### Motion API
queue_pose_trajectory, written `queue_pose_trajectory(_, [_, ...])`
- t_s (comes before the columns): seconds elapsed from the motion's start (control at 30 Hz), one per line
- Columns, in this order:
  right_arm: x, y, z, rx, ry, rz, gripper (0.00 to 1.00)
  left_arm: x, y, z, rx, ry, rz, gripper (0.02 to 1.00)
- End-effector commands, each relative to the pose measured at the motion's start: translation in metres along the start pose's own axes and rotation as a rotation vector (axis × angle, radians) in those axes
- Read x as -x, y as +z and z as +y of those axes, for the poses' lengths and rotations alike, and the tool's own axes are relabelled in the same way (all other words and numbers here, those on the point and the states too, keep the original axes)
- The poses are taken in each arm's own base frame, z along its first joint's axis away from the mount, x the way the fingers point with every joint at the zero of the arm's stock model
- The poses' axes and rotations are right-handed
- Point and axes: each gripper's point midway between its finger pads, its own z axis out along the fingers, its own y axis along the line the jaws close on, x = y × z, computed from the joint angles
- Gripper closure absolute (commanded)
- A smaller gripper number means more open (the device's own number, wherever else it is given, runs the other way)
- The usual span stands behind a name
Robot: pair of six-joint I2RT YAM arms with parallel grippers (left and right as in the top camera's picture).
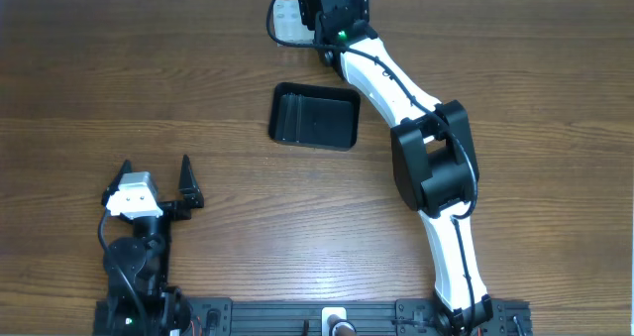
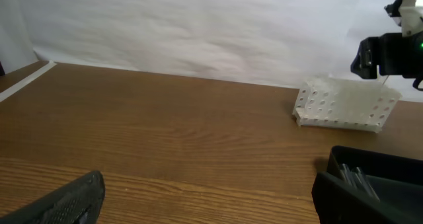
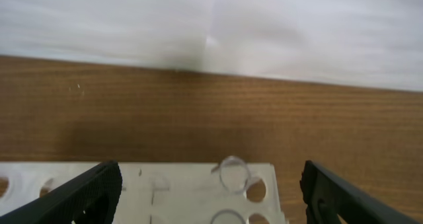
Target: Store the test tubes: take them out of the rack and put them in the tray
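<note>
The white test-tube rack (image 1: 287, 21) stands at the far edge of the table, and the black tray (image 1: 315, 116) lies just in front of it. My right gripper (image 1: 333, 3) hovers over the rack's right end. In the right wrist view its fingers (image 3: 79, 194) are spread open above the rack top (image 3: 178, 191), where the clear rim of one tube (image 3: 232, 173) sticks up between them, ungripped. In the left wrist view, clear tubes (image 2: 355, 178) lie in the tray (image 2: 396, 168), with the rack (image 2: 347, 104) beyond. My left gripper (image 1: 158, 175) is open near its base, holding nothing.
Bare wooden tabletop (image 1: 149, 68) spreads to the left of the tray and rack. The right arm's white links (image 1: 396, 88) stretch diagonally past the tray's right side. A white backdrop (image 2: 198, 26) rises behind the table's far edge.
</note>
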Motion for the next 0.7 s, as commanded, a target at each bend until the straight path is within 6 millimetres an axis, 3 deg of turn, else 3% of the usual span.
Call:
queue_pose_trajectory(0.03, [-0.0005, 0.0020, 0.0032, -0.011, 0.009, 0.001, 0.161, -0.0008, 0.0000, 0.0005, 0.000, 0.018, -0.001, 0.020])
queue_pose_trajectory(0.2, [-0.0049, 0.0030, 0.0052, -0.010, 0.002, 0.012, 0.191, -0.0009, 0.0000, 0.0005, 0.000, 0.018, -0.001, 0.023])
queue_pose_trajectory(0.4, [-0.0056, 0.0024, 0.0067, -0.008, 0.000, 0.014, 0.384, -0.0008, 0.0000, 0.0005, 0.000, 0.018, -0.001, 0.020])
queue_pose_trajectory(0.7, [-0.0098, 0.0019, 0.0072, -0.009, -0.009, 0.030, 0.590, -0.0009, 0.0000, 0.0005, 0.000, 0.018, -0.001, 0.020])
